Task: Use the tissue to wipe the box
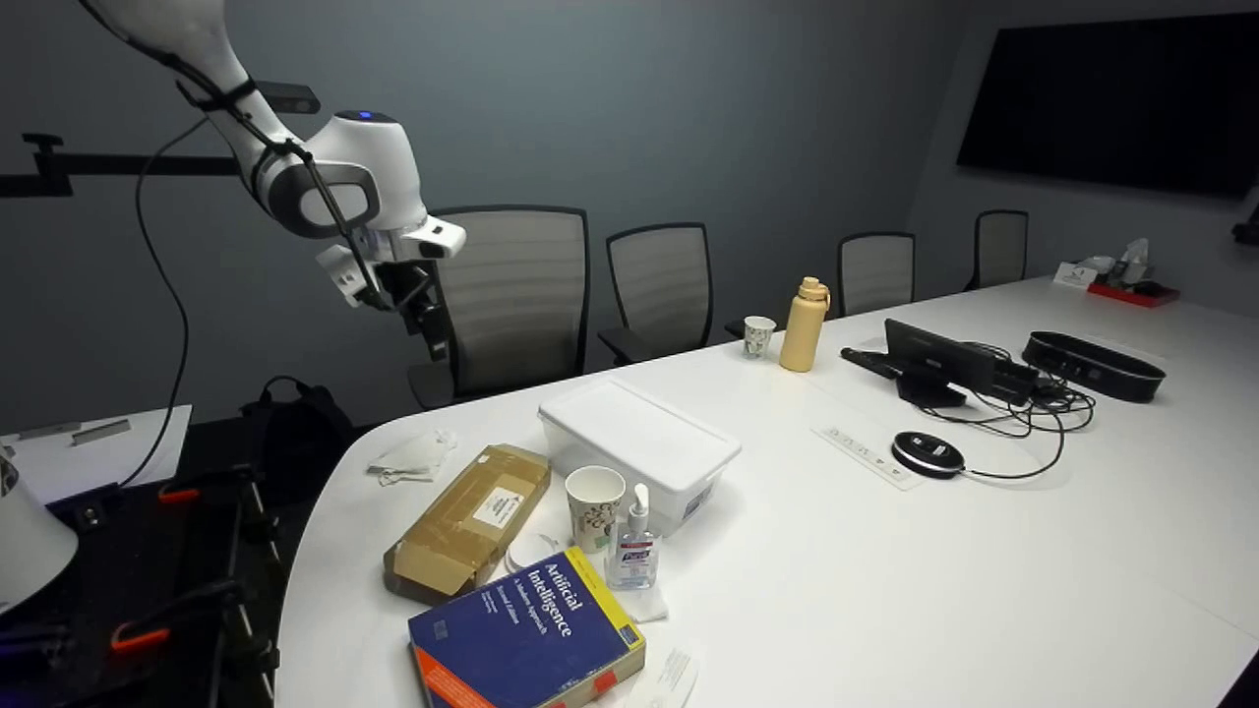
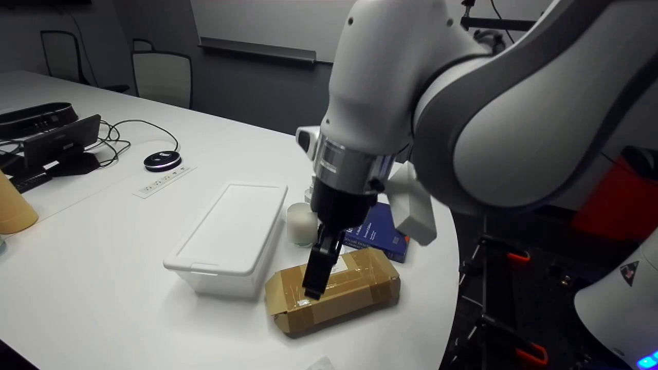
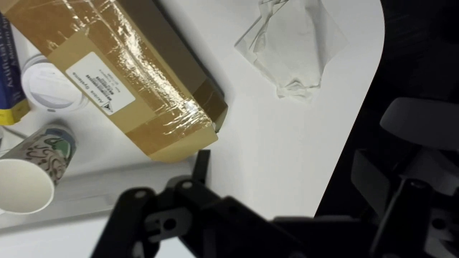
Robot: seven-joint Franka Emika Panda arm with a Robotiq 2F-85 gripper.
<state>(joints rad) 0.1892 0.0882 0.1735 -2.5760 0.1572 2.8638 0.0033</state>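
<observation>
The tissue [image 3: 292,46], a crumpled whitish piece of paper, lies flat on the table near its rounded edge. It also shows in the exterior views, beyond the box [image 1: 411,458] in one and cut off at the bottom edge [image 2: 322,365] in the other. The tan cardboard box [image 3: 118,71] with a white label lies beside it; the box is in both exterior views [image 1: 472,516] [image 2: 334,293]. My gripper [image 3: 282,152] is open and empty above the table, with its fingers spread in the wrist view. In the exterior views it hangs in the air [image 1: 433,329] [image 2: 314,288], apart from tissue and box.
A lidded white container [image 1: 639,442], a patterned paper cup [image 1: 594,506], a sanitizer bottle [image 1: 634,551] and a blue and yellow book [image 1: 526,629] stand close around the box. A round white lid [image 3: 52,84] lies between box and cup. Chairs [image 1: 511,295] stand behind the table.
</observation>
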